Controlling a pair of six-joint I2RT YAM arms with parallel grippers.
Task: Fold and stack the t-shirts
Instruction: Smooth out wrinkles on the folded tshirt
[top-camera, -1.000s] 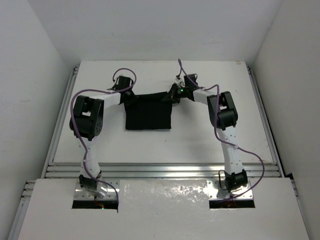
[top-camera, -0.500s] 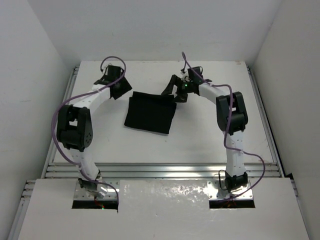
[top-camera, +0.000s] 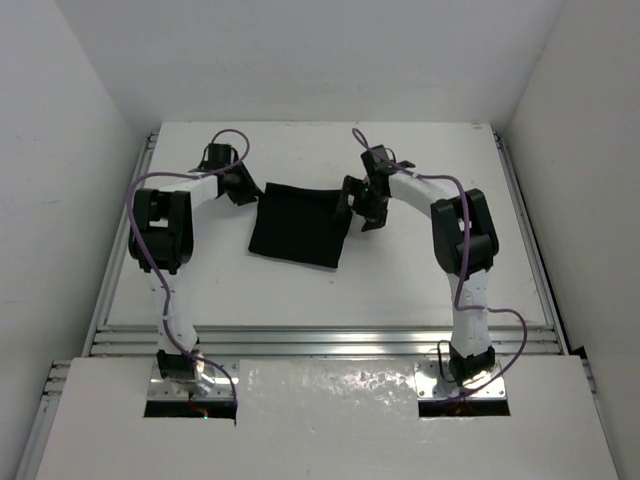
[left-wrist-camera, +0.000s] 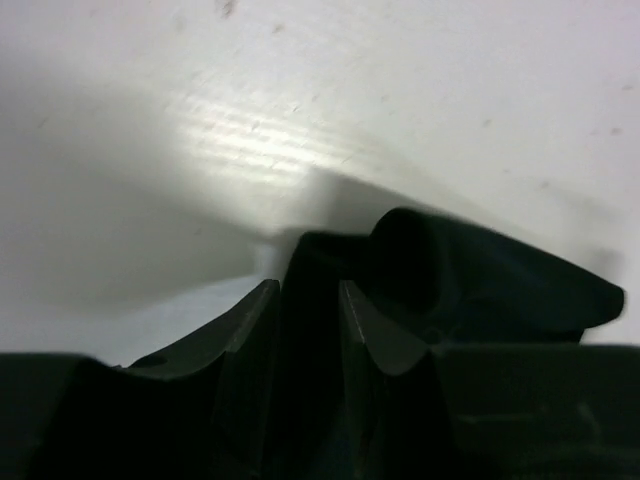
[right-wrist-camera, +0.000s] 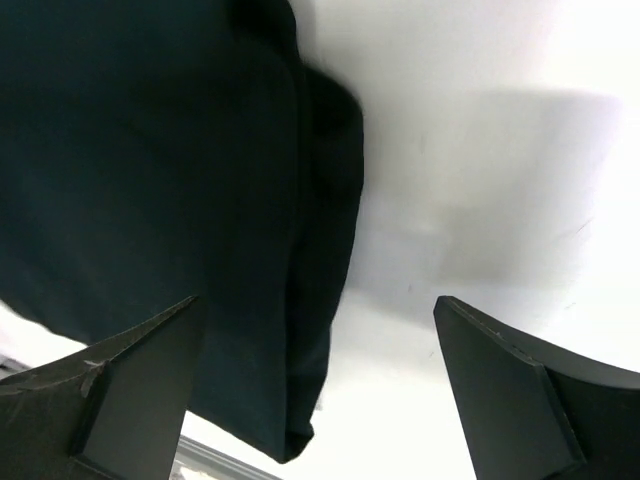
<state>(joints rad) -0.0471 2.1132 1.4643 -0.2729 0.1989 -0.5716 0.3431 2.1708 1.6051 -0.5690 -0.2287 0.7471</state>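
Observation:
The black t-shirt (top-camera: 296, 226) lies folded as a rough rectangle on the white table (top-camera: 420, 280), slightly skewed. My left gripper (top-camera: 243, 187) sits low at its far left corner. In the left wrist view that gripper (left-wrist-camera: 303, 290) has its jaws only a narrow gap apart, and the dark cloth (left-wrist-camera: 480, 280) fills the gap and bulges just beyond the tips. My right gripper (top-camera: 358, 205) hovers at the shirt's right edge. In the right wrist view it (right-wrist-camera: 320, 390) is wide open, with the folded edge of the shirt (right-wrist-camera: 150, 150) under it and nothing pinched.
White walls enclose the table on three sides. Metal rails (top-camera: 320, 340) run along the near edge in front of the arm bases. Purple cables (top-camera: 150, 190) loop off both arms. Bare tabletop (right-wrist-camera: 480, 200) lies right of the shirt.
Both grippers let go of the shirt's far edge and it dropped flat, slightly turned. The left gripper swung away, came back to the far left corner and is now closing again. The right one shifted nearer along the right edge.

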